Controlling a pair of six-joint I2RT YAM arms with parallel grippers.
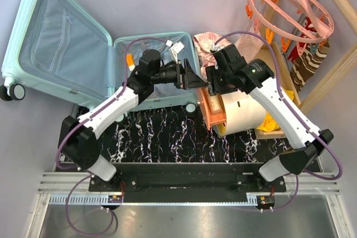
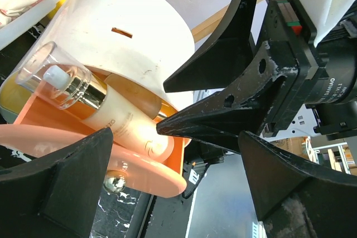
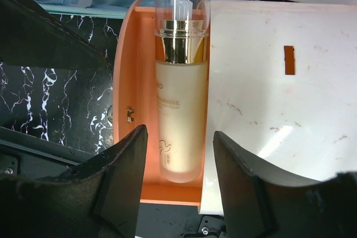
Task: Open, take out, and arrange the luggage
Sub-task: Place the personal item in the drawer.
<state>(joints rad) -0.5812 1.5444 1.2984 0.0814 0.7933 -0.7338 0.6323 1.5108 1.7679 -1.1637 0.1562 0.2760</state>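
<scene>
Marble table [image 1: 167, 137]; luggage [image 1: 61, 43] open (motor [image 2: 330, 88] reads DAMIAO).

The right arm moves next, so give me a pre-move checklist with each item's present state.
1. Right end effector open, straddling the frosted cream pump bottle with gold collar: ok.
2. Its fingers clear of the bottle's sides: ok, gaps show.
3. Bottle lying in the orange plastic tray beside the cream cylinder: ok.
4. Left end effector open, empty: ok.
5. Room between both end effectors: not ok, crowded.
6. Pale mint-blue hard-shell suitcase lid open: ok.
</scene>
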